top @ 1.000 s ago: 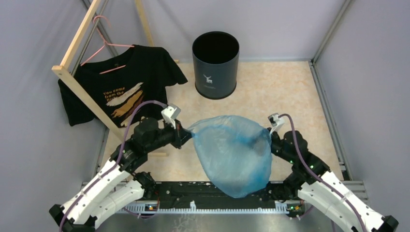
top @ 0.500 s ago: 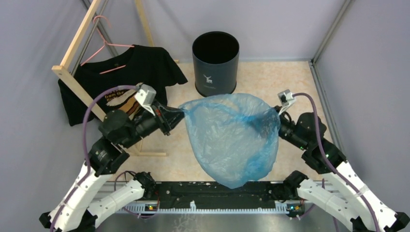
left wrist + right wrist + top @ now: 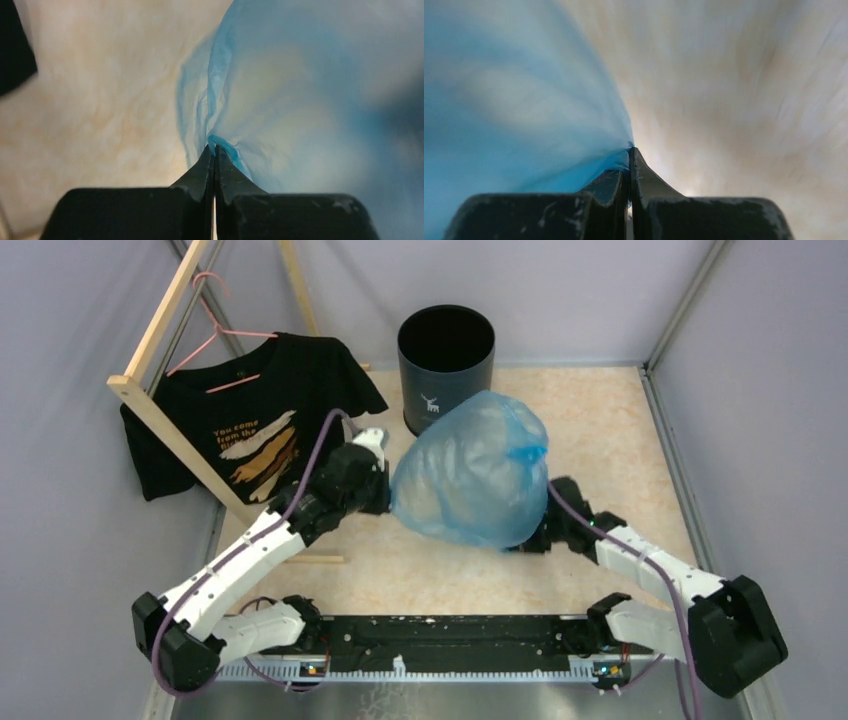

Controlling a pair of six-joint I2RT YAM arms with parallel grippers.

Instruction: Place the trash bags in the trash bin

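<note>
The light-blue translucent trash bag [image 3: 470, 475] is puffed up with air and hangs between my two grippers, just in front of the dark round trash bin [image 3: 446, 372] with the white deer logo. My left gripper [image 3: 385, 495] is shut on the bag's left edge; the left wrist view shows the pinched blue fold [image 3: 222, 145] at its tips [image 3: 215, 148]. My right gripper [image 3: 535, 535] is under the bag's right side, partly hidden by it. In the right wrist view its tips [image 3: 629, 150] are shut on the bag's edge [image 3: 524, 115].
A black T-shirt [image 3: 255, 420] hangs on a pink hanger [image 3: 215, 335] from a wooden rack [image 3: 165, 415] at the back left. Grey walls enclose the beige table [image 3: 600, 430]. A black rail [image 3: 440, 635] runs along the near edge.
The left gripper moved toward the bin and the right gripper moved lower, carrying the bag. The bag, earlier spread open and hanging toward the near edge, has billowed up into a dome close to the bin.
</note>
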